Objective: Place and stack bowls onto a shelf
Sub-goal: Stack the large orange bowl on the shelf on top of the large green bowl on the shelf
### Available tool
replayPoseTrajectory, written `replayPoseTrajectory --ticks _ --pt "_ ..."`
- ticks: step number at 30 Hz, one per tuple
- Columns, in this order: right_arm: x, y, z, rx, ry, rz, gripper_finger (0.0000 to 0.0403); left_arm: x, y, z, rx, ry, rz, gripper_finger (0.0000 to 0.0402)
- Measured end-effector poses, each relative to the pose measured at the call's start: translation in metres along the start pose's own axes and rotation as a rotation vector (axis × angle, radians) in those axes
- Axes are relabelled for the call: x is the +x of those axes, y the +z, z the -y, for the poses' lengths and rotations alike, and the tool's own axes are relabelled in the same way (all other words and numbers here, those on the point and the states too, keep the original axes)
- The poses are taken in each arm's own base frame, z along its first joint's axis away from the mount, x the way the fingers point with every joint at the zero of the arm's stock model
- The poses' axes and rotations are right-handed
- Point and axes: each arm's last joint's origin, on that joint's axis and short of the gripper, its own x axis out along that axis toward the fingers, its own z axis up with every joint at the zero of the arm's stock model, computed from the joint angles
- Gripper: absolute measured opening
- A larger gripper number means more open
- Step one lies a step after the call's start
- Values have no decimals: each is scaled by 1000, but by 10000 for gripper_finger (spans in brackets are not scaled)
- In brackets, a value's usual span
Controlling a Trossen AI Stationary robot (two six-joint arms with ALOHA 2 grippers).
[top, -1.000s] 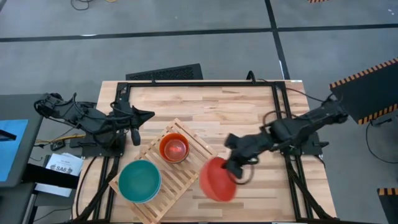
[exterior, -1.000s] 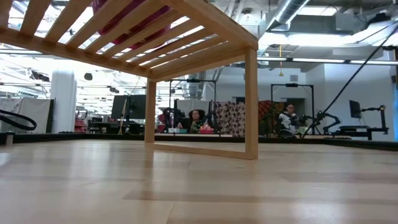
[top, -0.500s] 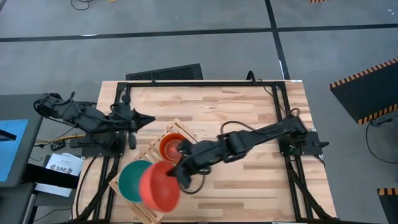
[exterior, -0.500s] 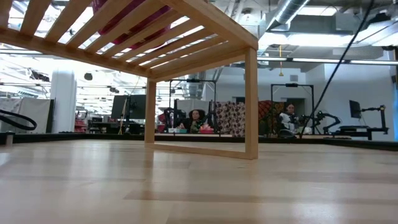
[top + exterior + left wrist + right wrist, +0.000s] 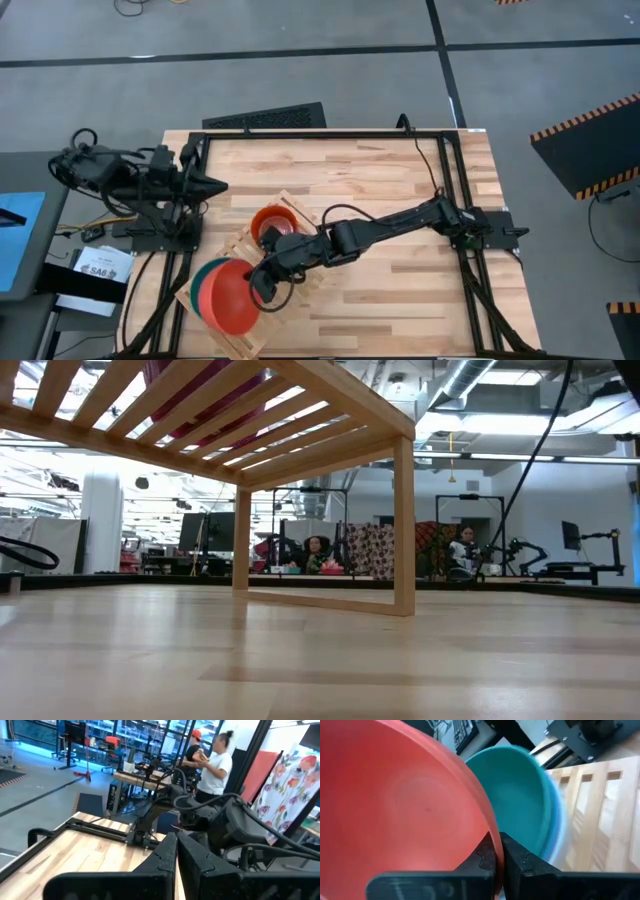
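A large red bowl [image 5: 230,298] [image 5: 395,810] is held by my right gripper [image 5: 262,287] [image 5: 498,851] over a teal bowl [image 5: 203,280] [image 5: 520,795]. The teal bowl is nested in a blue one at the near left end of the slatted wooden shelf [image 5: 238,248] [image 5: 600,815]. An orange bowl [image 5: 270,225] with a reddish one inside sits toward the shelf's far end. In the low view the shelf's underside [image 5: 300,410] and legs show, with a dark red bowl visible through the slats. My left gripper [image 5: 218,185] [image 5: 176,855] hangs shut and empty over the table's left edge. My right gripper pinches the red bowl's rim [image 5: 490,832] on the side toward the table's right, one finger inside the bowl and one outside. The fingers reach in from the table's right, slanting a little downward. The bowl is tilted, hollow side up, over the teal bowl; whether the two touch cannot be told.
A black metal frame [image 5: 320,135] runs along the table's far and side edges. Bare plank tabletop [image 5: 400,300] lies right of the shelf. People stand or sit in the room beyond the table [image 5: 215,765] [image 5: 315,550].
My right gripper has swept toward the table's left edge with the red bowl. It went from the bare tabletop right of the shelf, across the shelf, to above the teal bowl. My left gripper has risen a little and turned.
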Motion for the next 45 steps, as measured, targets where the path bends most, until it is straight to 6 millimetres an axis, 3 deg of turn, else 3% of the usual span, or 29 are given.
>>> replayPoseTrajectory --ticks 6,16,26,32,39,45 --pt "0 10 7 8 -12 19 84 6 -3 2 8 12 -16 0" --pt "-1 11 7 -68 -13 18 114 16 -9 6 24 21 -43 0" --pt "-2 11 6 -86 5 -6 173 15 -8 5 43 66 -29 0" --pt "-28 21 -5 -121 -16 -22 202 12 -7 3 50 71 -22 0" --pt "-60 27 -12 -235 -74 -78 208 6 -3 -1 63 115 2 0" --pt "-98 18 -11 -364 -294 -193 198 3 -4 -2 76 115 -14 0"
